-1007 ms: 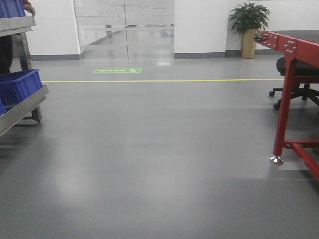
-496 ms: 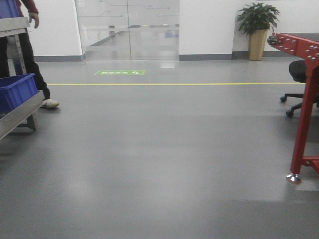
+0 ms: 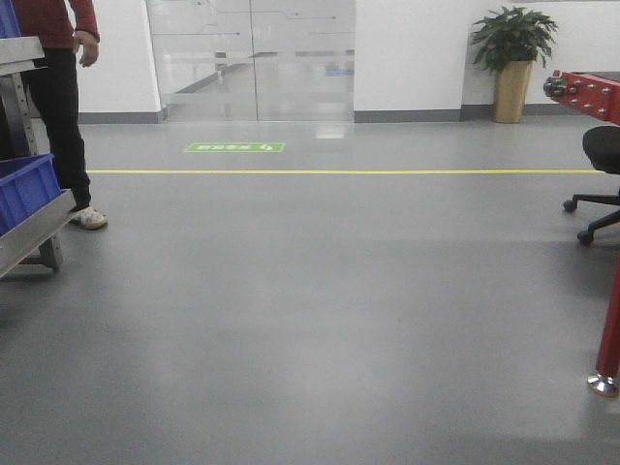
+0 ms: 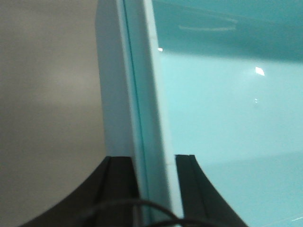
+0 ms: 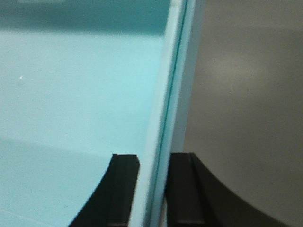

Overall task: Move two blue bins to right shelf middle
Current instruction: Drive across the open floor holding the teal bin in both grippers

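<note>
The left gripper (image 4: pixel 152 163) and right gripper (image 5: pixel 154 163) each pinch a wall of the pale blue bins (image 4: pixel 227 118) (seemingly nested); a jolt in transit could slip them free.

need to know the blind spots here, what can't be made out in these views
- Front view: the target shelf is not seen; the steel rack at left is cut by the edge.
- Front view: the person is cropped above the chest.
- Wrist views: left gripper and right gripper each clamp a pale blue bin wall, too close to tell one bin from two nested.
</note>
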Available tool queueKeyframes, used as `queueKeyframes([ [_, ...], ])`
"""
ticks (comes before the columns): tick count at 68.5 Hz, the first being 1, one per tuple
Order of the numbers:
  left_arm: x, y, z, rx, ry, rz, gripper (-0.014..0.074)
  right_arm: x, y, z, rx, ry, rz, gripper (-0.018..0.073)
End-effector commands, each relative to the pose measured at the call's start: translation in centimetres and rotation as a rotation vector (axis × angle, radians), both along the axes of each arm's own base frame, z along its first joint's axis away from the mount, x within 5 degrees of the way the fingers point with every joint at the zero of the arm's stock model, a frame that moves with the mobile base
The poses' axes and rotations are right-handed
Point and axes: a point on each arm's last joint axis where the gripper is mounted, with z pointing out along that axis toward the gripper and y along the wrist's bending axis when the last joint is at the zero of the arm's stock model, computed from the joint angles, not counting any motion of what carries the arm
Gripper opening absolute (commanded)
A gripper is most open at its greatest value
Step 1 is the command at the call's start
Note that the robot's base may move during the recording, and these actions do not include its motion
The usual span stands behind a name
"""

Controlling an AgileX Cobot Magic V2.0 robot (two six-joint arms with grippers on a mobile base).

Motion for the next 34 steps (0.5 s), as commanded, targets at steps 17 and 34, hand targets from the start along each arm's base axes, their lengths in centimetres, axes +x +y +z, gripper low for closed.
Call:
queueKeyframes([
  [17,-0.65,-0.52,1.77,-0.114,-0.088,-0.033,-0.0111,-0.47,0.53,1.52,0.094,-0.08,0.03,-0.0154],
  [34,-0.64,-0.52,1.79,-0.115,-0.09,-0.033,-0.0111,-0.47,0.53,1.52,0.094,-0.08,0.03,-0.0154],
])
